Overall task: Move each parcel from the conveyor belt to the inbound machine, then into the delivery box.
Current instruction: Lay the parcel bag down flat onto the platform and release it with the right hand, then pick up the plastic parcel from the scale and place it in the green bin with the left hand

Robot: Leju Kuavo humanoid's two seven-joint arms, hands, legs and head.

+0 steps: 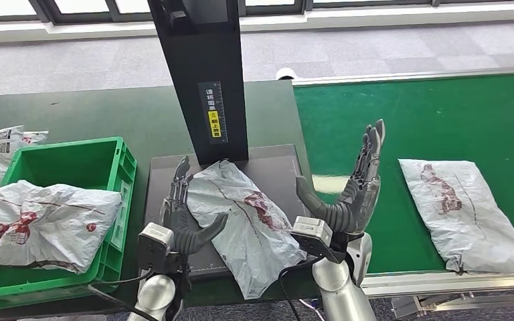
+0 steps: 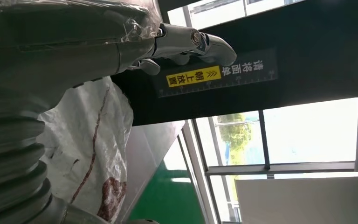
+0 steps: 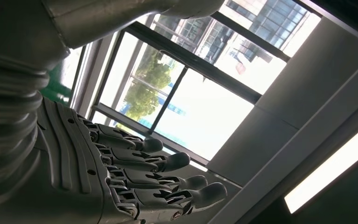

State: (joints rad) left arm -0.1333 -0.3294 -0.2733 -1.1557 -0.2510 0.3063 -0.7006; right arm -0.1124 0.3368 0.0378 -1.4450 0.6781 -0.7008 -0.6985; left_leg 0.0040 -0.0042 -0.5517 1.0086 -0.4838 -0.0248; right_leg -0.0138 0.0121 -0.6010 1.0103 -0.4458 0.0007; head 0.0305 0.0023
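Both hands open: left hand [image 1: 177,212] is in the air by the parcel [image 1: 244,217] lying lengthwise on the scanner plate [image 1: 278,167]; right hand [image 1: 351,187] is raised beside it.

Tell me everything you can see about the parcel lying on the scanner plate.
The parcel on the plate is a soft, crumpled grey-white plastic mailer with dark red print. It lies flat and slanted on the inbound machine's dark plate, its far end near the black column and its near corner hanging over the front edge. The left hand moves in the air by its left edge; the right hand is raised, fingers spread, clear of it.
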